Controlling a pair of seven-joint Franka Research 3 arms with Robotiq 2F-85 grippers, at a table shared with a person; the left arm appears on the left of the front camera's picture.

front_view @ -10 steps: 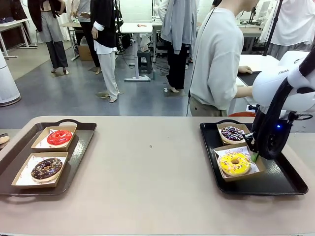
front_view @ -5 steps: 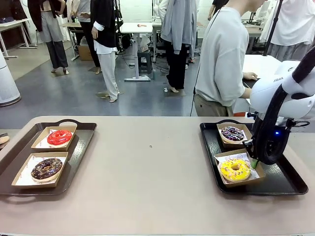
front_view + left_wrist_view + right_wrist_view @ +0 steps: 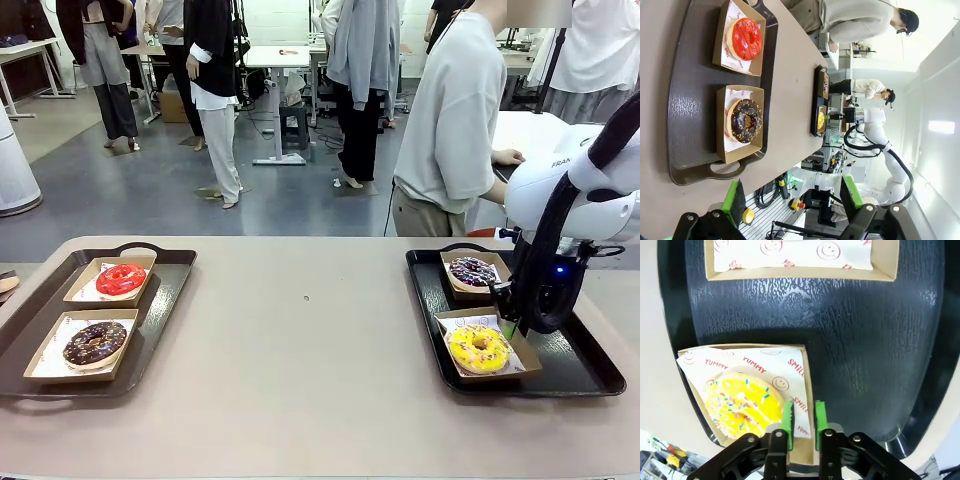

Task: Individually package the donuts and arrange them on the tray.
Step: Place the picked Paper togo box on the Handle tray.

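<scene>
The right gripper (image 3: 803,416), jaws slightly parted, straddles the rim of the yellow donut's (image 3: 743,404) box (image 3: 808,390) on the right tray (image 3: 580,365). The left gripper (image 3: 792,196), at six o'clock of the left tray (image 3: 695,107), stands wide apart and empty.

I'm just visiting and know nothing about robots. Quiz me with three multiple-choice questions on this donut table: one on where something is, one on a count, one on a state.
1. Where is the yellow donut?
A. bare tabletop
B. paper box on the right tray
C. left tray

2. How many donuts lie on the left tray?
A. one
B. two
C. four

3. How is the left gripper?
A. open, holding nothing
B. shut on a donut
C. shut on a box

Answers:
1 B, the front view shows it boxed on the right tray.
2 B, the red donut and the chocolate donut.
3 A, its green pads stand wide apart with nothing between.
</scene>
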